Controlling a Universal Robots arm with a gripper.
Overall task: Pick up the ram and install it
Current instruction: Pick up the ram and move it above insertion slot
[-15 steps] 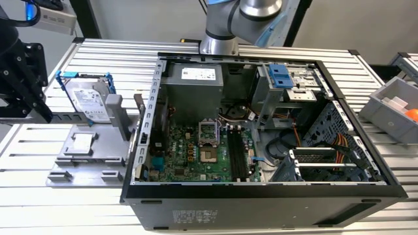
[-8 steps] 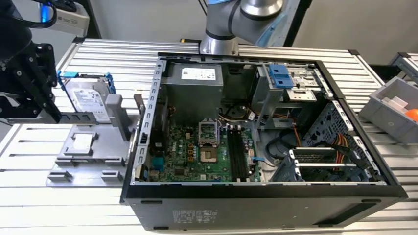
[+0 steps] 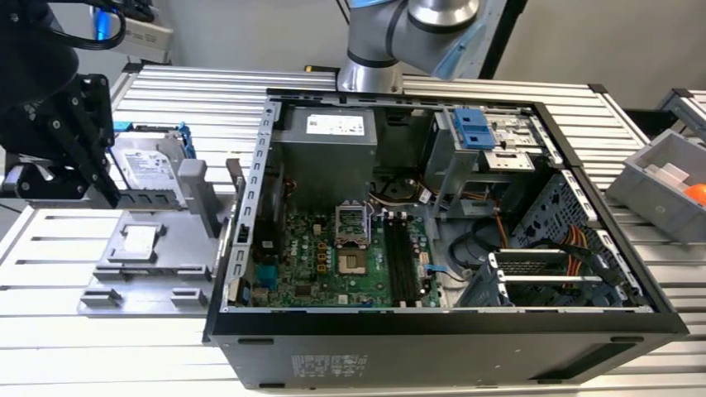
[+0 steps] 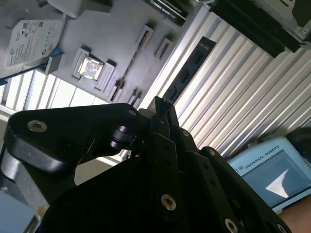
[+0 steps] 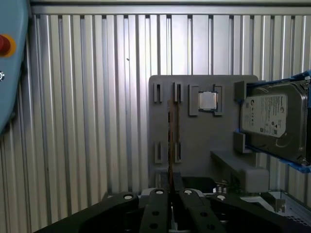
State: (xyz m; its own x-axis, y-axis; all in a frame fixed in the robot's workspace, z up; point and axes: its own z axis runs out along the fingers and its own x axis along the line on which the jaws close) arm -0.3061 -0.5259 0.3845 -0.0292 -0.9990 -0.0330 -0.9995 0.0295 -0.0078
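**Ram already picked, held above tray**

Jaws apparently closed on ram, hovering above gray tray [image 5: 194,141]. CPU chip in tray; hard drive [image 5: 272,119] further out. All on ribbed desk [image 5: 87,121], next to open PC case [image 3: 441,331]. Judged step: carrying ram to PC case. Next move calls for jaws kept shut, ram brought over to its slot in case.

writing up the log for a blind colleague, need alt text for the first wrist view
The black gripper holds the ram, a thin strip seen edge-on, above a grey tray. The tray holds a square processor chip and a hard drive in a blue frame, on a ribbed metal table.
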